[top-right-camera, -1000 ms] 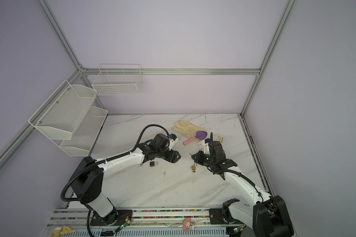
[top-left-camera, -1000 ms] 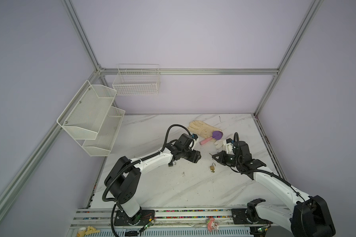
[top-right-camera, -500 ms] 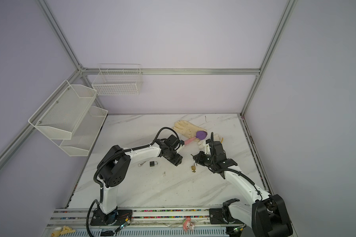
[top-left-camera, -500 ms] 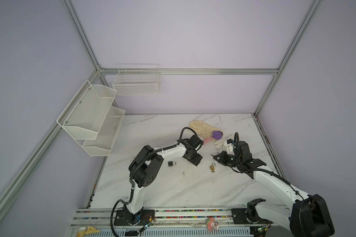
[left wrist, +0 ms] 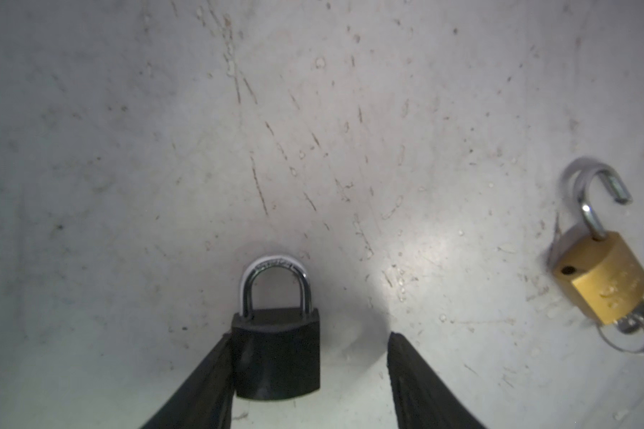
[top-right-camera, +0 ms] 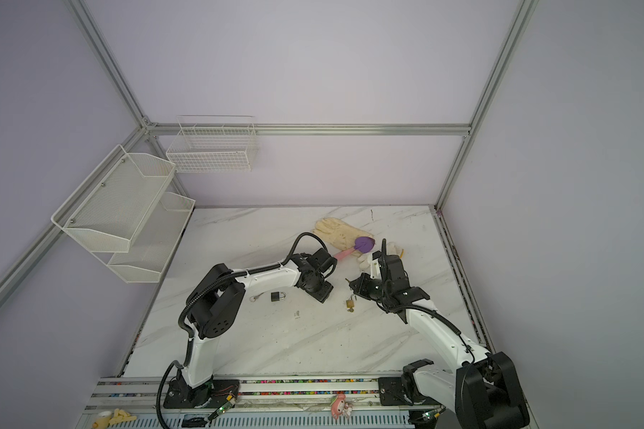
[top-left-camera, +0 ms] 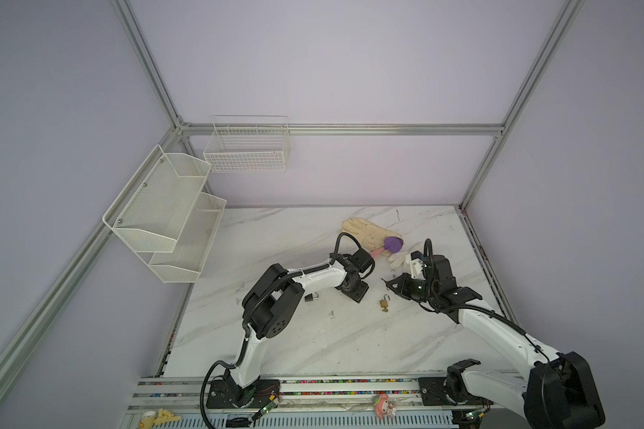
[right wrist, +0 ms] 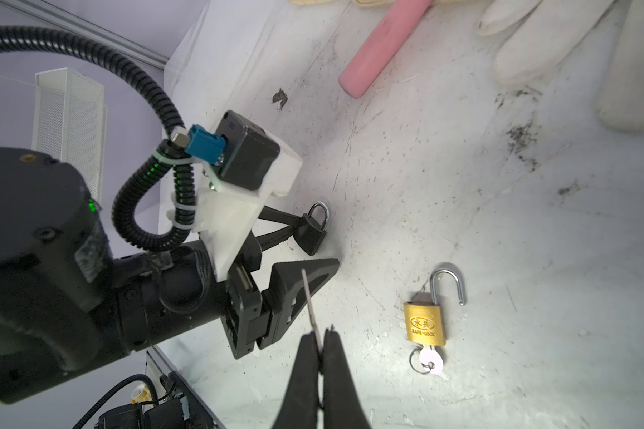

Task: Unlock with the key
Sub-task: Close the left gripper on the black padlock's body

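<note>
Left wrist view: straddles boxy matte-black padlock (left wrist: 276, 356) with parted left hand (left wrist: 309, 334); right wrist view: clamps thin steel key (right wrist: 307, 293) in right hand (right wrist: 320, 334).

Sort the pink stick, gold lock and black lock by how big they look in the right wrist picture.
1. Pink stick, though cut off by the edge.
2. Gold lock.
3. Black lock, but it is farther from the camera, so maybe not truly smaller.

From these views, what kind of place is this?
Likely a robot test cell, not a home: aluminium frame with plain lilac walls, left arm and right arm bolted to a front rail, and a brass padlock on a marble-look table.
</note>
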### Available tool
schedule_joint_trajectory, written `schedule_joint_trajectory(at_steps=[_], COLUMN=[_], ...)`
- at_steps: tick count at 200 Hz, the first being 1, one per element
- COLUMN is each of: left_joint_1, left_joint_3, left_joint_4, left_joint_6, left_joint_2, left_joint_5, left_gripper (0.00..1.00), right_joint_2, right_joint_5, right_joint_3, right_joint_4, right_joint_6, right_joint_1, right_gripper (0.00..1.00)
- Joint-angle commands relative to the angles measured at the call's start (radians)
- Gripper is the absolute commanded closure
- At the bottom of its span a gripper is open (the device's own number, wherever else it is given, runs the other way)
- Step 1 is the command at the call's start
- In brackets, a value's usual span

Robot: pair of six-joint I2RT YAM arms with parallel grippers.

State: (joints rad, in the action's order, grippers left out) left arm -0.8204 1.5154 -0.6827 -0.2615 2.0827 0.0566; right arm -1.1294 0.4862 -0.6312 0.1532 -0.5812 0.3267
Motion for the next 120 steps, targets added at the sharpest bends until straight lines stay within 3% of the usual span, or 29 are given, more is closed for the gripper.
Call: schedule_joint_trajectory(at_steps=[1,40,84,120], left_joint_1=[-0.002,-0.003,-0.006,-0.013], left_joint_3=[0.056,0.078,0.083,0.07], left_joint_4=[-0.046,-0.087,-0.098,-0.108], left_joint_6=[-0.081,-0.135,-0.14,-0.154], left_joint_2=[0.035,0.063,0.085,0.087], left_joint_5=[0.051,0.113,0.106,0.117], left_gripper=[0.38,0.45,0.54,0.56], right_joint_2=[0.009,0.009,0.0,0.012], right_joint_5=[-0.004,0.002,0.015,0.023], right_joint_3=[-0.019,-0.022,-0.024,-0.026], right_joint_4=[0.008,0.008,0.0,0.005], right_joint_6=[0.021,0.027,0.037,0.04], right_joint_1=[-0.005,-0.006,-0.007,-0.009], right_gripper=[1.0,1.0,1.0,1.0])
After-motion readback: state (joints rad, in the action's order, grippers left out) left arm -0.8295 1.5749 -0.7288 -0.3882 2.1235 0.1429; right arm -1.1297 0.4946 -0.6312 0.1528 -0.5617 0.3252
